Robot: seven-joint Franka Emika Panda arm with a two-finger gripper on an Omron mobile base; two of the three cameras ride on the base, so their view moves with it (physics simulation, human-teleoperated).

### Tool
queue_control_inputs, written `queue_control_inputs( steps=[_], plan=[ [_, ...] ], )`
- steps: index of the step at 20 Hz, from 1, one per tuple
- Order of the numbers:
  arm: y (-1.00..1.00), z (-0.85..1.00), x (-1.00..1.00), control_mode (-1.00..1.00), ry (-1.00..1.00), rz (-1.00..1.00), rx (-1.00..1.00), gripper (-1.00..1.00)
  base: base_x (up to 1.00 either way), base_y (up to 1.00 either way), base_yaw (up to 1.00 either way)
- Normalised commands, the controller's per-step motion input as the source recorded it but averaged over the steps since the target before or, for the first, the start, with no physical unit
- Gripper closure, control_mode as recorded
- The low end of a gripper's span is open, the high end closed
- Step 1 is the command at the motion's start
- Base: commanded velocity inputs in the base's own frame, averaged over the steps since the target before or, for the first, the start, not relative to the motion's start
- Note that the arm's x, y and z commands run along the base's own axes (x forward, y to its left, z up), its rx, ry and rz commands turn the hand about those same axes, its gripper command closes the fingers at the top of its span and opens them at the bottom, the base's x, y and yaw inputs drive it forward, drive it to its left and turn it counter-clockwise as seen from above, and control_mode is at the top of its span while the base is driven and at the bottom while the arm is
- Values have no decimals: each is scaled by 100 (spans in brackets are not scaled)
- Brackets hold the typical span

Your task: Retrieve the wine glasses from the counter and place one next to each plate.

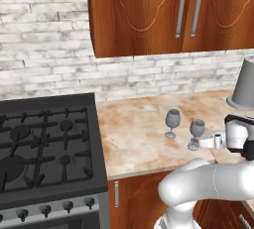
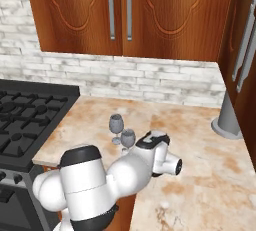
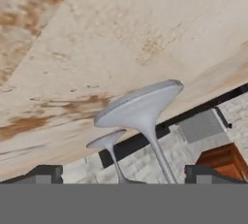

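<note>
From the left base view, two smoky grey wine glasses stand upright on the mottled beige-and-rust stone surface, near its front edge. The far glass has a rounded bowl, thin stem and round foot; the near glass stands just beside it to the right. The white arm bends up from the lower right, its hand level with the near glass, the pincer pointing sideways at it. A black gas stove sits to the left. A tall grey cylinder stands at the right edge. No writing is legible.

From the right base view, the glasses stand together, and the arm's white wrist lies just right of the near one.

From the hand view, rolled upside down, the near glass's foot and stem sit between two dark fingertips, which stand apart and are not touching it.
</note>
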Motion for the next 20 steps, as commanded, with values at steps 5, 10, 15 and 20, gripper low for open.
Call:
queue_control_inputs(
  steps=[5, 10, 15, 20],
  plan=[
    [0, -17, 13, -100, 4, 0, 4, 100, 0, 0, 0],
    [6, 25, 0, -100, -5, 0, 0, 100, 0, 0, 0],
    [15, 99, -14, -100, -17, -1, 0, 100, 0, 0, 0],
    [22, 100, -29, -100, -16, -2, -7, 100, 0, 0, 0]
  ],
)
